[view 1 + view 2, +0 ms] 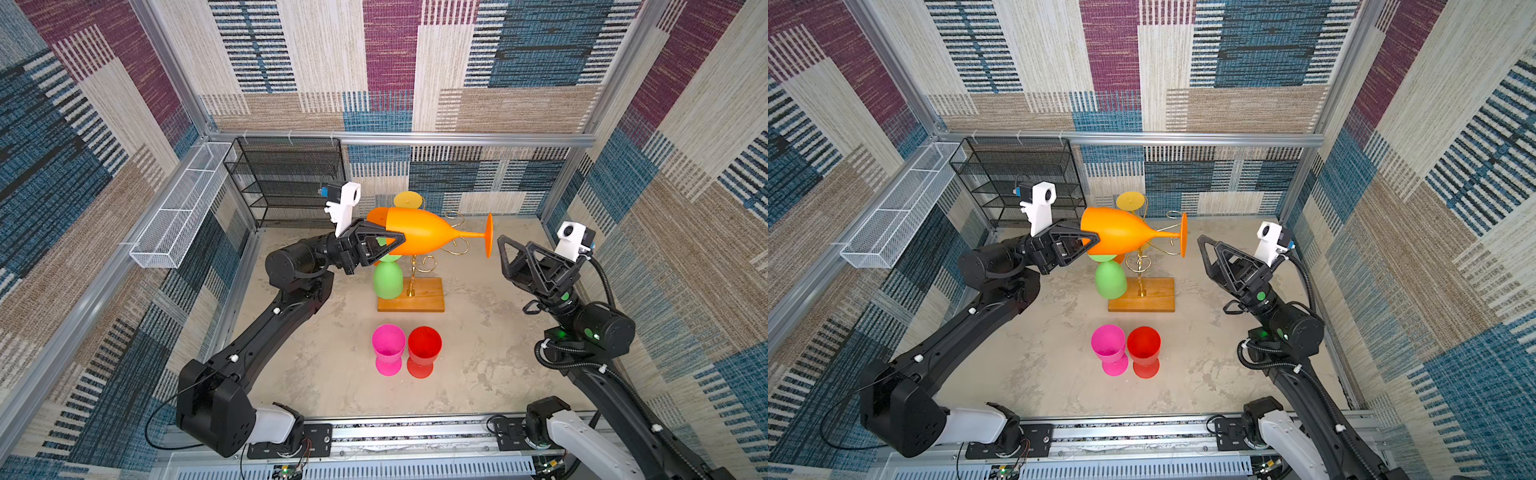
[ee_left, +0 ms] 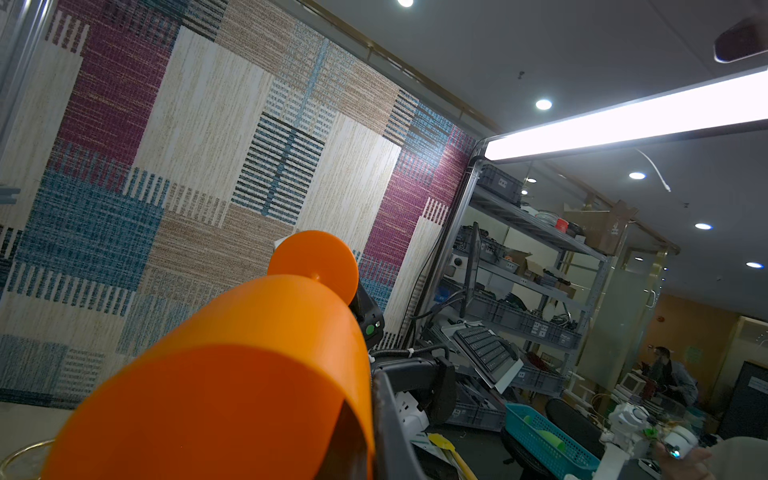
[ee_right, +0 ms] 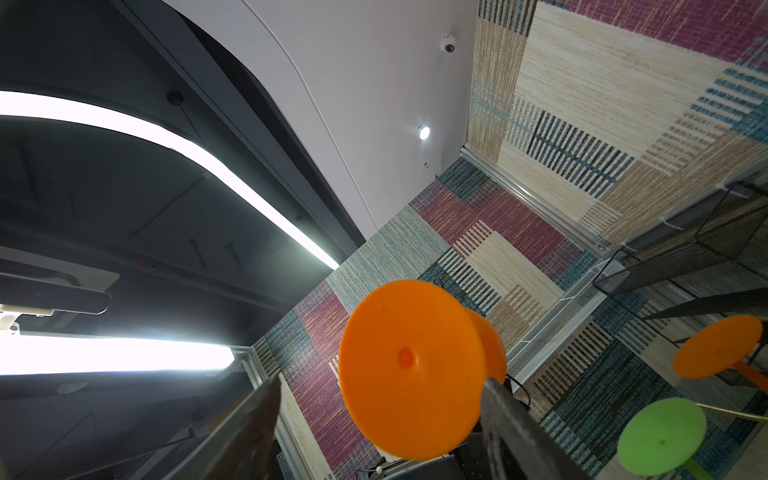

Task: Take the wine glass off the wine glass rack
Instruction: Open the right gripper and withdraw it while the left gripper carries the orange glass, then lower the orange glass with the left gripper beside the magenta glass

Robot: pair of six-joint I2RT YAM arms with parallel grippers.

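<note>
Now you are holding the orange plastic wine glass [image 1: 419,232] level above the gold wire wine glass rack [image 1: 419,297] near the back edge of the table [image 1: 478,353], left gripper [image 1: 390,241] clamped on its rim, right gripper [image 1: 503,253] spread beside its foot, so be easing it clear gently.

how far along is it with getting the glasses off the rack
Done: the pink glass and red glass stand upright in front of the rack. In hand: the left gripper is shut on the bowl of the orange glass, holding it sideways, apparently clear of the rack; the right gripper has open jaws near its foot. Left: the green glass, a yellow glass and another orange glass hang there.
</note>
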